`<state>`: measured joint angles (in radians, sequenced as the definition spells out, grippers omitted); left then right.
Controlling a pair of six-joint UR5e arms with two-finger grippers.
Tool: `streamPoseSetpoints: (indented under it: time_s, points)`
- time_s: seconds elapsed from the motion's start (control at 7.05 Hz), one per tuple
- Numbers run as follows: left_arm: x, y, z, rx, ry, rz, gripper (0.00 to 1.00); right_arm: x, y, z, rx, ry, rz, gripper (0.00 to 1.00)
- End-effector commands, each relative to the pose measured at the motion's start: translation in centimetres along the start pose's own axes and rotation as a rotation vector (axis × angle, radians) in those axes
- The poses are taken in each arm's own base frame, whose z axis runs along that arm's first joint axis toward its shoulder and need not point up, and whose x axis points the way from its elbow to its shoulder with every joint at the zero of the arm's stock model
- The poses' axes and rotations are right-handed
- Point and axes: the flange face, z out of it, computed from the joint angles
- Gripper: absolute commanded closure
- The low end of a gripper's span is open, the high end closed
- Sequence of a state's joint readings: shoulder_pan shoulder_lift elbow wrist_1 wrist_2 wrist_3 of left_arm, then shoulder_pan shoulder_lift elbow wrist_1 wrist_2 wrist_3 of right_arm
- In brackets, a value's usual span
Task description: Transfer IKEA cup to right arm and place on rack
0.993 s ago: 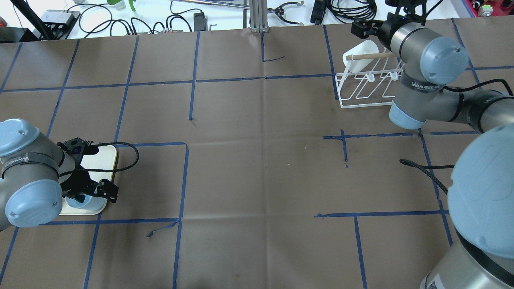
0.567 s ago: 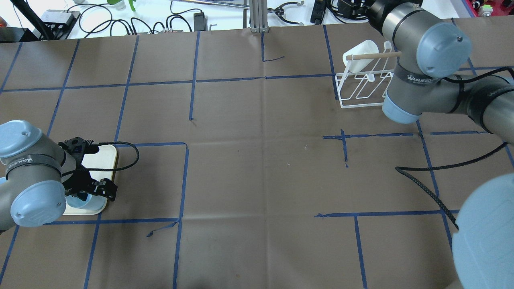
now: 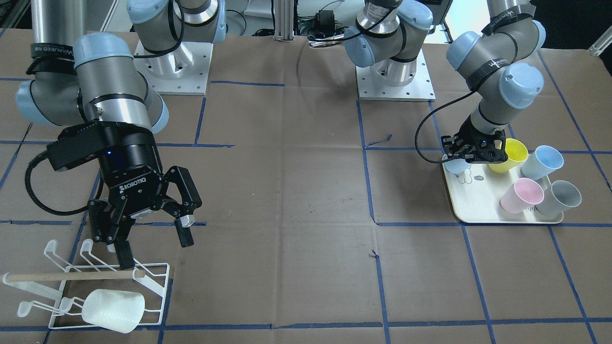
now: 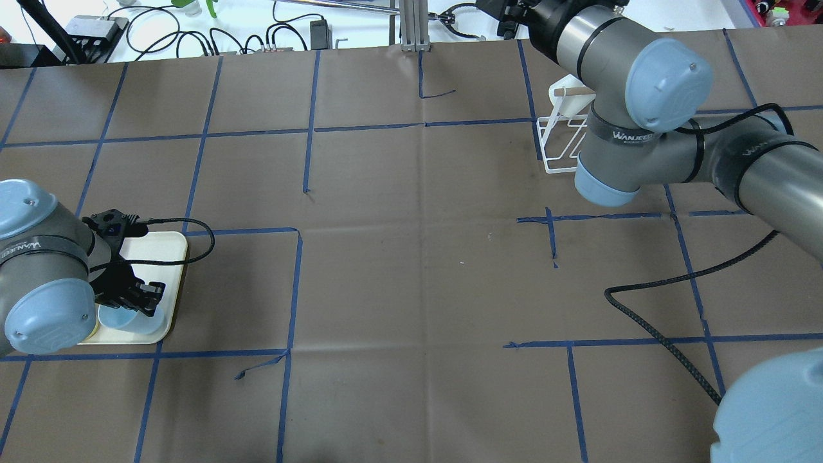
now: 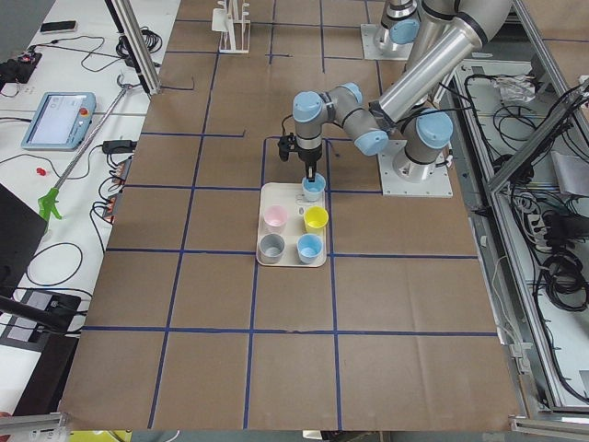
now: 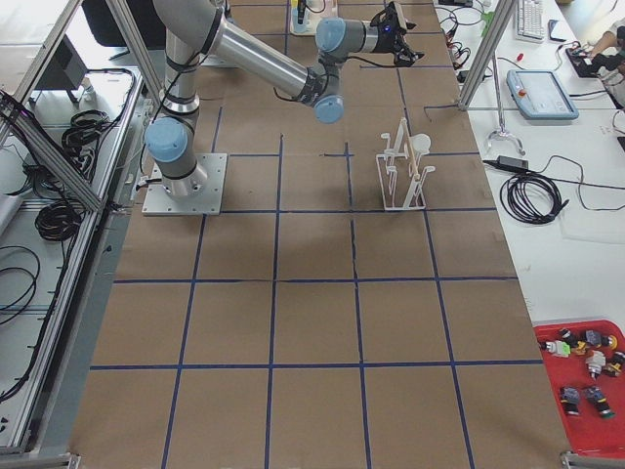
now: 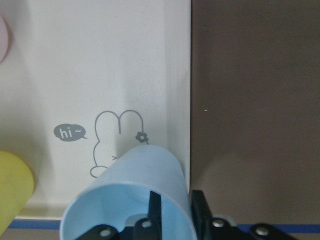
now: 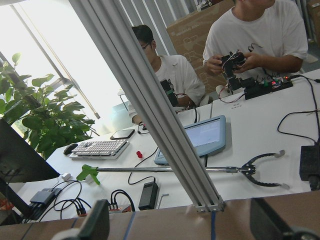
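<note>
My left gripper (image 3: 473, 152) is shut on the rim of a light-blue cup (image 3: 455, 165) at the corner of the cream tray (image 3: 478, 210). The left wrist view shows one finger inside the cup (image 7: 135, 185) and one outside, with the cup upright. It also shows in the overhead view (image 4: 128, 320). My right gripper (image 3: 155, 246) is open and empty, high up and beyond the white wire rack (image 3: 153, 282). A white cup (image 3: 112, 310) hangs on the rack under the wooden handle (image 3: 71, 275). In the overhead view the right arm hides most of the rack (image 4: 556, 151).
The tray also holds a yellow cup (image 3: 512, 154), a blue cup (image 3: 542, 161), a pink cup (image 3: 521, 196) and a grey cup (image 3: 560, 198). A black cable (image 4: 649, 321) hangs from the right arm. Operators sit beyond the far edge.
The right arm has swung leftward across the rack, its gripper moving off toward the far table edge. The left gripper has shifted slightly left on the tray, still on the blue cup.
</note>
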<state>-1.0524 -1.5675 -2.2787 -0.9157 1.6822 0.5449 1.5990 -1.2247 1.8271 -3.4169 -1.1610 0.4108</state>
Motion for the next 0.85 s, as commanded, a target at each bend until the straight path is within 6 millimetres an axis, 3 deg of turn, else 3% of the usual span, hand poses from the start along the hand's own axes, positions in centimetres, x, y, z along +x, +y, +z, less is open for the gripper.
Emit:
streamPoseSetpoints:
  time_s: [0.0, 0.28, 0.57, 0.71]
  points:
    - [-0.7, -0.8, -3.1, 0.026, -0.015, -0.002, 1.0, -2.6, 1.8, 0.4, -0.096, -0.092, 0.215, 0.0]
    - [-2.5, -2.6, -10.9, -0.022, 0.025, 0.003, 1.0, -4.1, 3.0, 0.4, -0.179, -0.141, 0.535, 0.0]
    - [-4.3, -4.8, -19.6, -0.037, 0.072, 0.004, 1.0, -4.6, 4.7, 0.3, -0.233, -0.14, 0.653, 0.0]
    - [-4.7, -5.9, -23.0, -0.028, 0.071, 0.014, 1.0, -4.3, 5.4, 0.2, -0.247, -0.128, 0.686, 0.0]
